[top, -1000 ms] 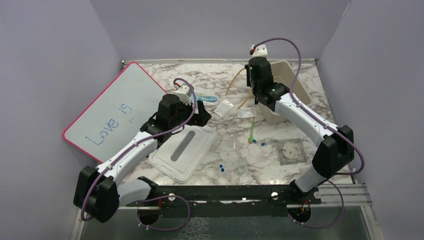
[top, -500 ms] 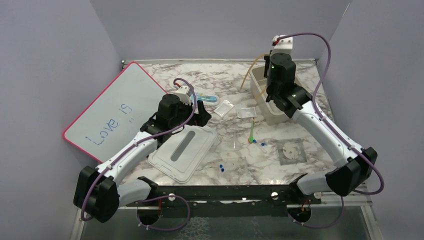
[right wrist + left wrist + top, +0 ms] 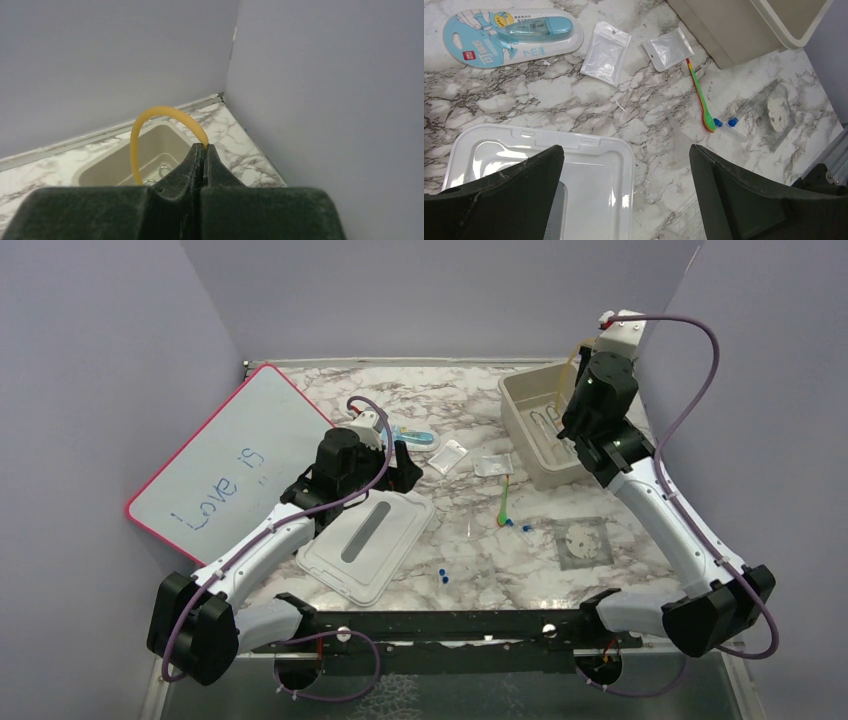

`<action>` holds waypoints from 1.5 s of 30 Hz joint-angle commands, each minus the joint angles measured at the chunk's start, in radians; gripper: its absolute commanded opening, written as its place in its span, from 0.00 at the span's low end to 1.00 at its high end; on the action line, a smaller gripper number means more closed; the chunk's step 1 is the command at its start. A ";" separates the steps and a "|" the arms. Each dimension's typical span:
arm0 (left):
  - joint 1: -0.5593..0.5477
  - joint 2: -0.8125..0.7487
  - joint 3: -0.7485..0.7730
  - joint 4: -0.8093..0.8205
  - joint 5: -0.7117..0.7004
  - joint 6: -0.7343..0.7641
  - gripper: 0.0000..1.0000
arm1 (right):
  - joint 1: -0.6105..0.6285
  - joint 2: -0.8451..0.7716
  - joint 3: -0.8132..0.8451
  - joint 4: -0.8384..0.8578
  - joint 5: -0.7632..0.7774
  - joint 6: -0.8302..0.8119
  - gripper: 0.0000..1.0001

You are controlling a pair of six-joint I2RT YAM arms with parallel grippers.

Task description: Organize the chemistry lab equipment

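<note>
My right gripper (image 3: 202,147) is shut on amber rubber tubing (image 3: 150,112), which arches up from the fingertips and hangs down into the beige bin (image 3: 100,165). In the top view this gripper (image 3: 575,390) hovers over the bin's (image 3: 520,410) far right end. Metal forceps (image 3: 545,420) lie inside the bin, and their rings show in the right wrist view (image 3: 157,175). A thin green stick (image 3: 504,502) (image 3: 701,97), two small clear bags (image 3: 449,456) (image 3: 605,52) and blue-capped vials (image 3: 520,528) (image 3: 726,124) lie mid-table. My left gripper (image 3: 405,468) (image 3: 626,165) is open and empty above a white lid (image 3: 544,170).
A whiteboard (image 3: 225,455) leans at the left. A blue correction-tape pack (image 3: 412,437) (image 3: 509,35) lies behind the left gripper. A wire-mesh square (image 3: 585,540) (image 3: 774,107) lies front right. Two more blue caps (image 3: 442,575) lie near the front. Purple walls enclose the table.
My right arm has swung right and back, carrying the amber tubing from the beige bin's left side to over the bin. The left arm has not moved.
</note>
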 commanded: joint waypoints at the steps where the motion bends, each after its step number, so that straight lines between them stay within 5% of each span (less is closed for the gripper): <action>1: 0.002 -0.029 0.026 0.011 -0.009 0.001 0.99 | -0.070 0.003 -0.081 0.042 -0.034 0.029 0.01; 20: 0.002 -0.025 0.025 0.009 -0.016 0.006 0.99 | -0.216 0.314 -0.323 0.323 -0.360 0.062 0.01; 22: 0.002 -0.022 0.026 0.008 -0.015 0.007 0.99 | -0.224 0.345 -0.298 0.276 -0.385 0.081 0.02; 28: 0.002 -0.020 0.025 0.009 -0.018 0.009 0.99 | -0.226 0.333 -0.238 0.166 -0.398 0.135 0.28; 36: 0.002 -0.015 0.027 0.007 -0.015 0.007 0.99 | -0.225 0.257 -0.115 -0.041 -0.397 0.185 0.37; 45: 0.002 -0.017 0.028 0.009 -0.011 0.004 0.99 | -0.224 0.155 -0.020 -0.366 -0.865 0.300 0.39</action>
